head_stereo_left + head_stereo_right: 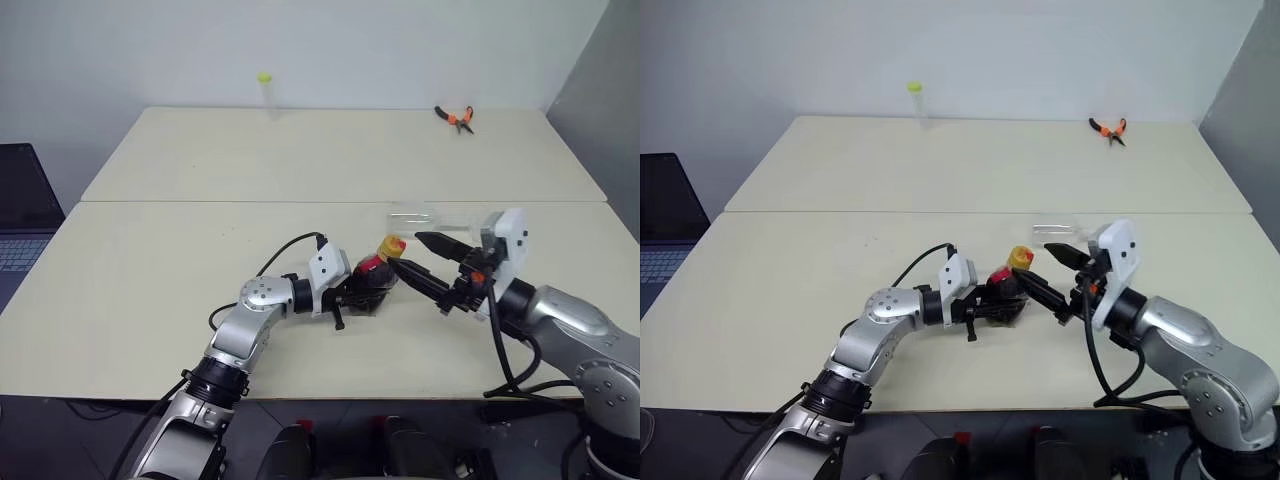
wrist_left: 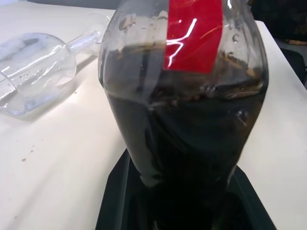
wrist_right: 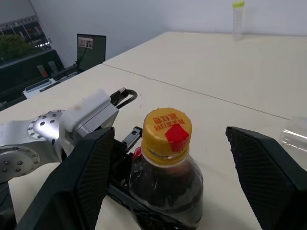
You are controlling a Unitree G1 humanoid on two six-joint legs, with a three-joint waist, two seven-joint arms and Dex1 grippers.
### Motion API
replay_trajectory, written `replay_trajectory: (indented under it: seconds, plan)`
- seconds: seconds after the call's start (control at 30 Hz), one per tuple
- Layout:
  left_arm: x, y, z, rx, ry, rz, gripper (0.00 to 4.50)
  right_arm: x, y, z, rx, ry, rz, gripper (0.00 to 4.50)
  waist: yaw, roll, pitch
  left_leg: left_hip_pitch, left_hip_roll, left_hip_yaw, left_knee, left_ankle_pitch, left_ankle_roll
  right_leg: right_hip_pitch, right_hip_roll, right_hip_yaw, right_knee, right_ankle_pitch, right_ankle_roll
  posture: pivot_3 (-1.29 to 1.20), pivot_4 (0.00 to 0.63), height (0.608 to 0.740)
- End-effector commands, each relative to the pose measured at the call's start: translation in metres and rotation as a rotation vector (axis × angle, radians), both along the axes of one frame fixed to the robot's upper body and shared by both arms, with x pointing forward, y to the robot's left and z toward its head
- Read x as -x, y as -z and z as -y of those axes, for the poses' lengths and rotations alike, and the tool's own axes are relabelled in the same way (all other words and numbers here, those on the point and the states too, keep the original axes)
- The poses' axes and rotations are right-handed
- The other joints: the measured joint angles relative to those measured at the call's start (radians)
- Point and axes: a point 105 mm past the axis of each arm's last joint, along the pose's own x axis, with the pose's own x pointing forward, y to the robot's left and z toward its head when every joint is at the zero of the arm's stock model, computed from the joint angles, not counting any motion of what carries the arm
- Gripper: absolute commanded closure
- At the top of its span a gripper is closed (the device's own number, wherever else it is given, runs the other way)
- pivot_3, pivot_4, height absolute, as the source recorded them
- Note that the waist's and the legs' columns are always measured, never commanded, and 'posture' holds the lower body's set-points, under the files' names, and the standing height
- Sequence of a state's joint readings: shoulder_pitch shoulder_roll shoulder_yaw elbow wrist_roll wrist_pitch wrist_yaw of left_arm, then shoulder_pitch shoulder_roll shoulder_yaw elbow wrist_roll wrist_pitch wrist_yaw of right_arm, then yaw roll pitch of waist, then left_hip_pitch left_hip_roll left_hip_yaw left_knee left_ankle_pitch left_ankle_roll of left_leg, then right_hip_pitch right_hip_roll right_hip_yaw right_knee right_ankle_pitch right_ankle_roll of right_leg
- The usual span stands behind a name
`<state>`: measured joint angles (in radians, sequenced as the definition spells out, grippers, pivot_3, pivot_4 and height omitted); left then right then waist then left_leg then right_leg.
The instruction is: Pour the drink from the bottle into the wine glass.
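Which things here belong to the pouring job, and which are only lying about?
For the job:
- bottle with drink, in left claw
- wine glass, lying on its side

Lying about:
- tube
- pliers
- laptop

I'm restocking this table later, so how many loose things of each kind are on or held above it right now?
Bottles: 1, the bottle held in the left gripper
Glasses: 1, the wine glass lying on its side
Tubes: 1, the thin tube with a yellow-green top
Pliers: 1, the orange-handled pliers
Total: 4
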<state>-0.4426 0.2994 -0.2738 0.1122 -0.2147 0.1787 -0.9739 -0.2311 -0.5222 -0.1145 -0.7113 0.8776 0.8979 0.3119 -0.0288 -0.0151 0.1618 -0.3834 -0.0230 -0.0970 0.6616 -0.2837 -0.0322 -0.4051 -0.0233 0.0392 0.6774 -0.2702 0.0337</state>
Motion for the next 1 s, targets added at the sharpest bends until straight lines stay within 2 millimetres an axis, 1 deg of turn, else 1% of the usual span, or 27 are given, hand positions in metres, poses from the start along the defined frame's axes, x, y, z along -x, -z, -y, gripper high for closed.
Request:
replay_trajectory:
  seconds: [0.03,0.23,0.27,0.3,0.5,0.53,0.63,0.8,0.87,0.93,1.0]
  plan:
    - [0.002,-0.015,0.005,0.029,0.029,0.067,3.78,-0.003,-0.007,-0.005,-0.006,-0.004,0.032,0.54,0.0,0.0,0.0,0.0,0.0,0.0,0.0,0.0,0.0,0.0,0.0,0.0,0.0,0.0,0.0,0.0,0.15,0.74]
    - [0.002,-0.015,0.005,0.028,0.026,0.068,3.78,-0.007,-0.012,-0.008,-0.046,-0.003,0.037,0.54,0.0,0.0,0.0,0.0,0.0,0.0,0.0,0.0,0.0,0.0,0.0,0.0,0.0,0.0,0.0,0.0,0.15,0.74]
    - [0.002,-0.015,0.005,0.028,0.026,0.068,3.78,-0.007,-0.011,-0.008,-0.046,-0.004,0.037,0.93,0.0,0.0,0.0,0.0,0.0,0.0,0.0,0.0,0.0,0.0,0.0,0.0,0.0,0.0,0.0,0.0,0.15,0.74]
    - [0.002,-0.015,0.005,0.028,0.027,0.068,3.78,-0.006,-0.011,-0.009,-0.043,-0.008,0.038,1.12,0.0,0.0,0.0,0.0,0.0,0.0,0.0,0.0,0.0,0.0,0.0,0.0,0.0,0.0,0.0,0.0,0.15,0.74]
    - [0.002,-0.015,0.005,0.027,0.026,0.068,3.78,-0.004,-0.009,-0.012,-0.017,-0.022,0.05,3.16,0.0,0.0,0.0,0.0,0.0,0.0,0.0,0.0,0.0,0.0,0.0,0.0,0.0,0.0,0.0,0.0,0.15,0.74]
    - [0.002,-0.015,0.005,0.027,0.026,0.069,3.78,-0.004,-0.009,-0.012,-0.014,-0.022,0.053,3.26,0.0,0.0,0.0,0.0,0.0,0.0,0.0,0.0,0.0,0.0,0.0,0.0,0.0,0.0,0.0,0.0,0.15,0.74]
    - [0.002,-0.015,0.005,0.03,0.024,0.069,3.78,-0.005,-0.015,-0.01,-0.08,-0.01,0.057,3.26,0.0,0.0,0.0,0.0,0.0,0.0,0.0,0.0,0.0,0.0,0.0,0.0,0.0,0.0,0.0,0.0,0.15,0.74]
    - [0.003,-0.015,0.005,0.035,0.022,0.067,3.78,-0.002,-0.032,-0.007,-0.303,-0.011,0.033,3.26,0.0,0.0,0.0,0.0,0.0,0.0,0.0,0.0,0.0,0.0,0.0,0.0,0.0,0.0,0.0,0.0,0.15,0.74]
    - [0.003,-0.015,0.005,0.037,0.021,0.066,3.8,-0.002,-0.037,-0.002,-0.35,0.001,0.026,3.27,0.0,0.0,0.0,0.0,0.0,0.0,0.0,0.0,0.0,0.0,0.0,0.0,0.0,0.0,0.0,0.0,0.15,0.74]
    - [0.003,-0.016,0.005,0.041,0.02,0.067,3.81,-0.002,-0.034,0.008,-0.318,0.045,0.027,3.27,0.0,0.0,0.0,0.0,0.0,0.0,0.0,0.0,0.0,0.0,0.0,0.0,0.0,0.0,0.0,0.0,0.15,0.74]
    - [0.002,-0.017,0.005,0.052,0.01,0.069,3.81,-0.004,-0.023,0.025,-0.203,0.124,0.04,3.28,0.001,0.0,0.0,0.0,0.0,0.0,0.0,0.0,0.0,0.0,0.0,0.0,0.0,0.0,0.0,0.0,0.15,0.74]
